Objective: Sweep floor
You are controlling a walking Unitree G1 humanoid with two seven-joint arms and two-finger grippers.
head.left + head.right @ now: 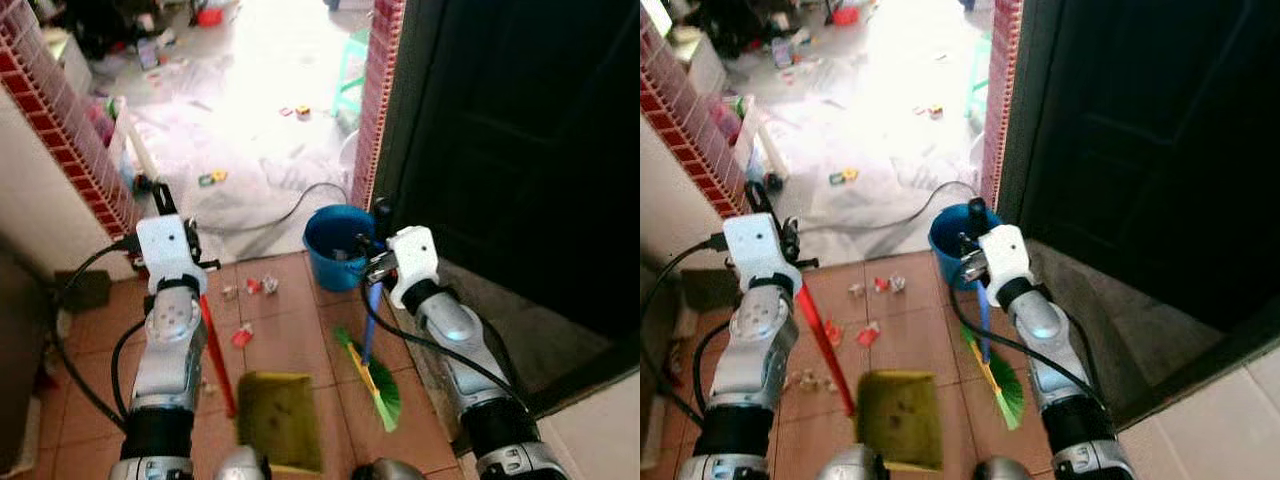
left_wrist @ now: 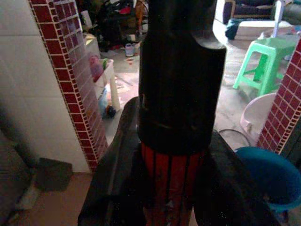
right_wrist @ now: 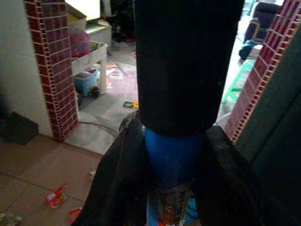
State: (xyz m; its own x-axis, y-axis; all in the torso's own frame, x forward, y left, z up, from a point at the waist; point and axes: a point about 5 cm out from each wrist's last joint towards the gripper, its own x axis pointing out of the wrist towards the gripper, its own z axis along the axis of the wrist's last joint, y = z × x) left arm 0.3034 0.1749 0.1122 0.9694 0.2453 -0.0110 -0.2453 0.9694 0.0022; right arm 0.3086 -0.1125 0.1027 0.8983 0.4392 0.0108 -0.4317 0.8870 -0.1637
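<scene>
Here the terracotta tiled floor [image 1: 290, 340] fills the lower half of the frame, with a blue bucket [image 1: 335, 245] at centre by the dark door [image 1: 520, 140]. A yellow dustpan [image 1: 280, 420] sits at bottom centre, its red handle [image 1: 217, 355] pinched by the left gripper [image 2: 174, 188] at left. The right gripper [image 3: 174, 188], right of centre, is clamped on the blue handle of the green-bristled broom [image 1: 375, 380], whose bristles rest on the tiles. Small red and white scraps [image 1: 248, 290] lie scattered between bucket and dustpan.
</scene>
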